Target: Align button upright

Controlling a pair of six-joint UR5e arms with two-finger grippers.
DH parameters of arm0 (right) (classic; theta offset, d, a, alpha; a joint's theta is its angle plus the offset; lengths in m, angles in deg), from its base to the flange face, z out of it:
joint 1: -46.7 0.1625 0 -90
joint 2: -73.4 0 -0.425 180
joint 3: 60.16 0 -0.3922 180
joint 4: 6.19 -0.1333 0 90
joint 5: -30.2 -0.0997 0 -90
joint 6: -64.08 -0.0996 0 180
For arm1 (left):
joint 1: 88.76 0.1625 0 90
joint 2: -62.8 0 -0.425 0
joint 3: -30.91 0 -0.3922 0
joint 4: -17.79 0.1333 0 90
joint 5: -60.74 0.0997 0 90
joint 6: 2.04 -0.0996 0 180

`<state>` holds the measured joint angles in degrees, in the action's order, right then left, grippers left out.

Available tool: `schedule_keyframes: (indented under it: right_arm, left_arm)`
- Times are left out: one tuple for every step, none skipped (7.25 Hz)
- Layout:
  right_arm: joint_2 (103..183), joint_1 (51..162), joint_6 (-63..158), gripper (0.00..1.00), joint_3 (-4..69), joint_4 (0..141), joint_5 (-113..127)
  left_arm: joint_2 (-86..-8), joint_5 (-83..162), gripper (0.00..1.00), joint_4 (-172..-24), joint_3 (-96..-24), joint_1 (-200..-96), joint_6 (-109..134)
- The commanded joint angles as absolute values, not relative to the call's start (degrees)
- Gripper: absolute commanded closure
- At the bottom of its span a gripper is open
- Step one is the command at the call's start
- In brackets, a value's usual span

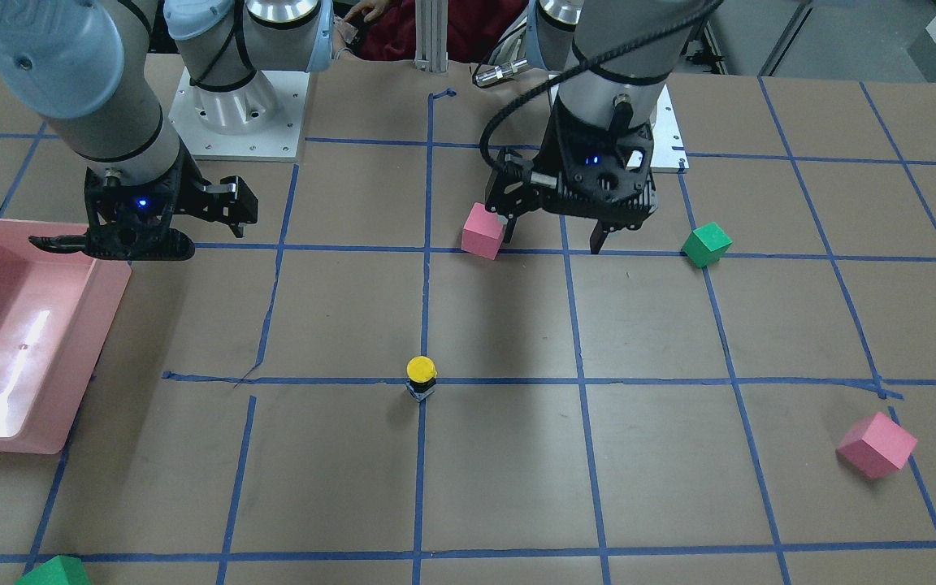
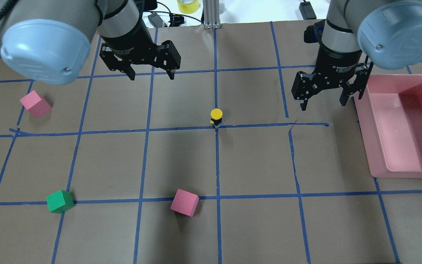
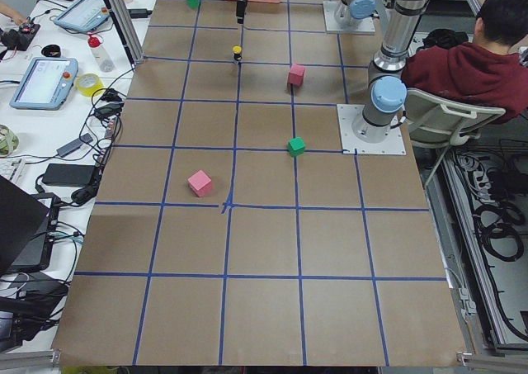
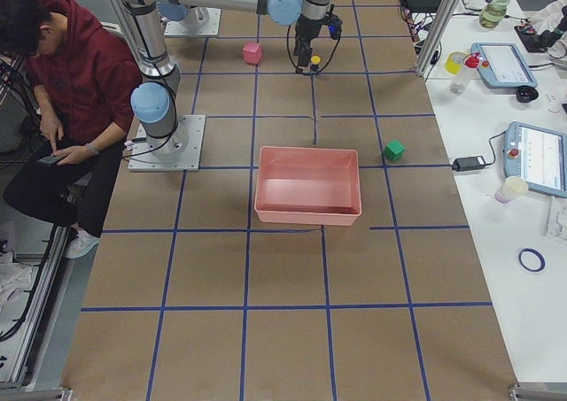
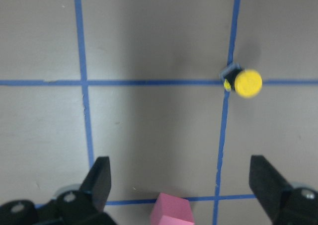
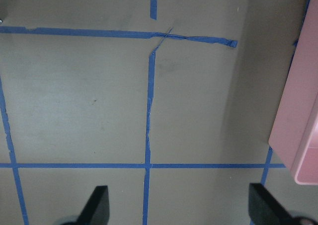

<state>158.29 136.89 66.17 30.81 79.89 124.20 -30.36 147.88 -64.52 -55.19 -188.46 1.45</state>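
Observation:
The button [image 1: 421,375] stands at a tape crossing in the middle of the table, yellow cap up, black body and grey base below. It also shows in the overhead view [image 2: 216,116] and the left wrist view [image 5: 243,82]. My left gripper [image 2: 152,75] is open and empty, raised above the table, back from the button on the robot's side [image 1: 553,240]. In its wrist view the fingers [image 5: 99,180] frame a pink cube low in the picture. My right gripper [image 2: 322,104] is open and empty, raised beside the pink bin [image 2: 374,146], well to the button's side.
A pink cube [image 1: 483,231] lies under the left gripper and shows low in its wrist view [image 5: 171,210]. A green cube [image 1: 706,244], a second pink cube [image 1: 877,444] and another green cube [image 1: 54,571] lie scattered. The bin's edge shows in the right wrist view [image 6: 298,115].

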Motion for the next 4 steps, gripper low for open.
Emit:
schedule_keyframes:
  right_arm:
    - [158.5, 136.9, 66.1, 0.00, 27.8, 82.7, 123.8]
    - [158.5, 137.0, 66.1, 0.00, 27.5, 83.0, 123.5]
    - [158.5, 137.0, 66.1, 0.00, 27.5, 83.7, 123.5]
    - [158.5, 137.0, 66.1, 0.00, 27.6, 83.7, 123.6]
  left_arm:
    - [-28.3, 148.6, 0.00, -67.3, -55.6, -186.1, -8.7]
    - [-27.4, 149.5, 0.00, -67.5, -55.8, -185.4, -9.4]
    - [-26.8, 149.7, 0.00, -66.9, -55.4, -185.0, -8.3]
    - [-26.0, 150.8, 0.00, -67.5, -55.7, -184.9, -7.8]
